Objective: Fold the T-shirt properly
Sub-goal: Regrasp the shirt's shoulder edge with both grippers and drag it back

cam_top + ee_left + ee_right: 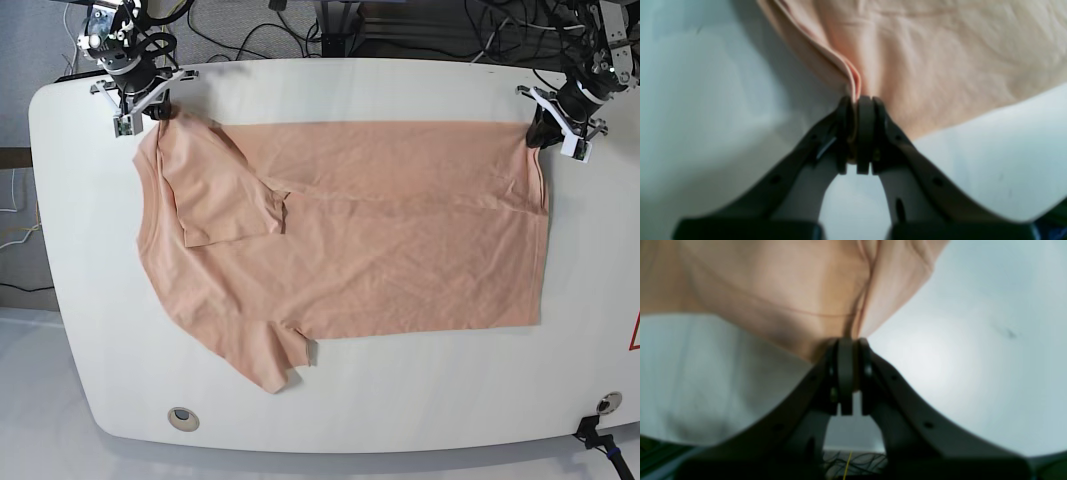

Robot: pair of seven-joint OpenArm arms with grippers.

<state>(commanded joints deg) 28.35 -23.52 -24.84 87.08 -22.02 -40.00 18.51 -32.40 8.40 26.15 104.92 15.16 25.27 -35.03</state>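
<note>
Each end effector, left [860,100] and right [848,340], is clamped on a far corner of the T-shirt [400,240], keeping that edge taut for folding across the table [350,420]

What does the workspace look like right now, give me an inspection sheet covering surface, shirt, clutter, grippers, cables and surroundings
Surface: white rounded table, round inset near the front edge.
Job's things: T-shirt spread flat, one sleeve folded onto the body.
Clutter: nothing seen.
Grippers: left gripper shut on the shirt's hem corner; right gripper shut on the shoulder edge.
Cables: black cables on the floor beyond the table.
Surroundings: grey floor.
</note>
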